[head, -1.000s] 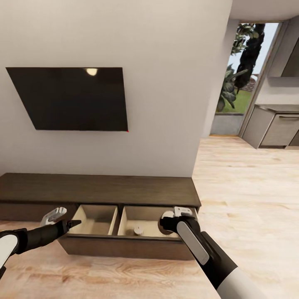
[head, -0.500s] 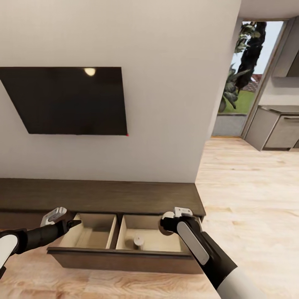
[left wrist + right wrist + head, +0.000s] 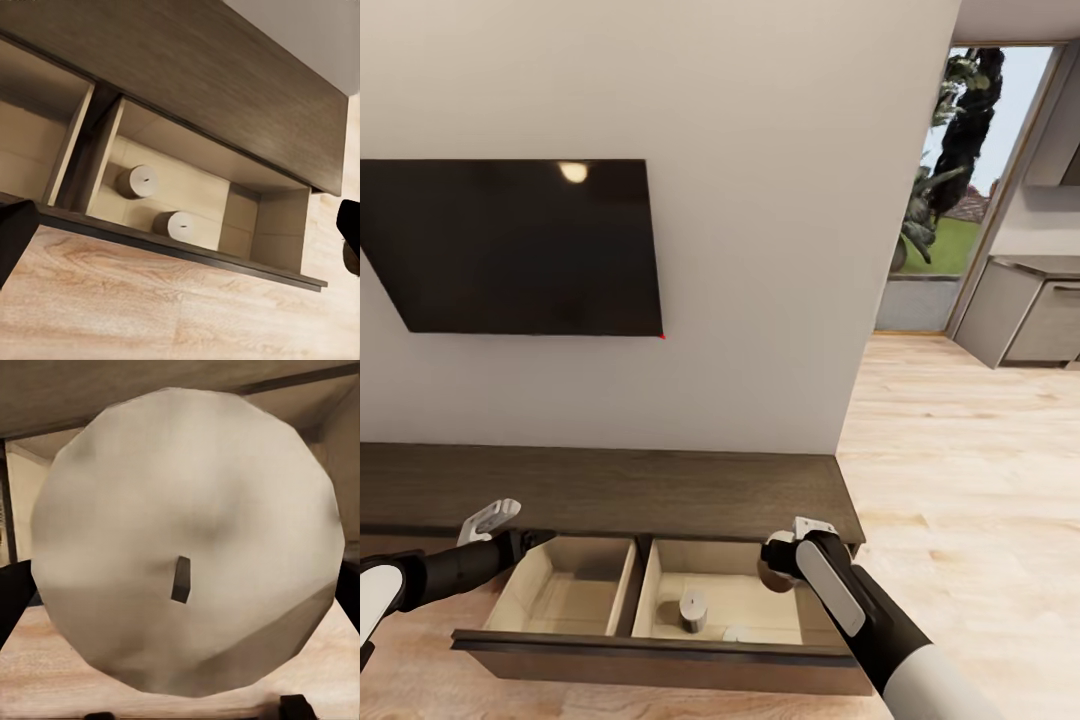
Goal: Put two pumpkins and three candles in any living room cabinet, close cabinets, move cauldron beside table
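Observation:
The cabinet (image 3: 600, 490) is a long, low, dark wood unit under the wall, with one wide drawer (image 3: 650, 655) pulled out. Two pale candles lie in the drawer's right compartment, one (image 3: 693, 610) (image 3: 136, 181) nearer the divider and one (image 3: 738, 633) (image 3: 175, 224) by the front. My right gripper (image 3: 775, 565) hangs over that compartment, shut on a third candle (image 3: 187, 555) whose wick end faces the right wrist camera. My left gripper (image 3: 532, 540) stands open above the drawer's left compartment, its dark fingers (image 3: 15, 232) wide apart. No pumpkin or cauldron is in view.
A black television (image 3: 520, 245) hangs on the wall above the cabinet. To the right, pale wood floor (image 3: 960, 480) runs to a doorway (image 3: 960, 190) with plants outside and grey kitchen units (image 3: 1030, 320). The drawer's left compartment (image 3: 565, 600) has nothing in it.
The whole view has shifted: the cabinet sits lower and nearer, and the drawer shows further out. My right gripper with its candle is slightly lower and to the right. The left gripper has barely moved.

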Motion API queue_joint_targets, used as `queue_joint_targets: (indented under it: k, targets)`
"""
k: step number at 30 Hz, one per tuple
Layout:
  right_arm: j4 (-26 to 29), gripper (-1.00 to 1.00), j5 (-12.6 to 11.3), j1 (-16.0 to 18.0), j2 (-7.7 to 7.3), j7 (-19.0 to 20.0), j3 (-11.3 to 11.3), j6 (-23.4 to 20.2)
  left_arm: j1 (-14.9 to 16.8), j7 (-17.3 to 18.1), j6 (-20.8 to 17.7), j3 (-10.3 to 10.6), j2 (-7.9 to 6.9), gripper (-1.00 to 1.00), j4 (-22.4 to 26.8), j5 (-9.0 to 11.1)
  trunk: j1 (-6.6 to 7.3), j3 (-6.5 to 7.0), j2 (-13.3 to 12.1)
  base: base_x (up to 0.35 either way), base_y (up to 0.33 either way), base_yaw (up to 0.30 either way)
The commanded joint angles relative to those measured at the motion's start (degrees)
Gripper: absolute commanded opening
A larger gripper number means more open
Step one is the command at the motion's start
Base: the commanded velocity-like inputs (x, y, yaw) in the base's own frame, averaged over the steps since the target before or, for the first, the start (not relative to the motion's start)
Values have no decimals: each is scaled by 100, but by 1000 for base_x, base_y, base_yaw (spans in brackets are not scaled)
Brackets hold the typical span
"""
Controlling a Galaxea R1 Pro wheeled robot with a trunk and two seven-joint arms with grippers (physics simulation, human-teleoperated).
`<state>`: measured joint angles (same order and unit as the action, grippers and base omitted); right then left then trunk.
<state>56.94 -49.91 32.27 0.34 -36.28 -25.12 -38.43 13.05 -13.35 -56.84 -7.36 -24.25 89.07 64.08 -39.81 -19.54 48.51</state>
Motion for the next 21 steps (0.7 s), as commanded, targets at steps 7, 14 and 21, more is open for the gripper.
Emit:
queue_joint_targets:
  k: [7,14,21]
  targets:
    - [-510,-100,-37,15,-7,85,-2,17,4,-54,-21,-2,-1,100,5,60,-2,-7,6,35,0,0]
    - [-927,-100,-36,30,0,104,-2,70,4,-58,-18,3,6,100,5,60,-2,-7,6,151,0,0]
    - [-1168,-100,-49,36,-2,112,-2,395,4,-61,-16,6,8,100,5,60,-2,-7,6,295,-25,0]
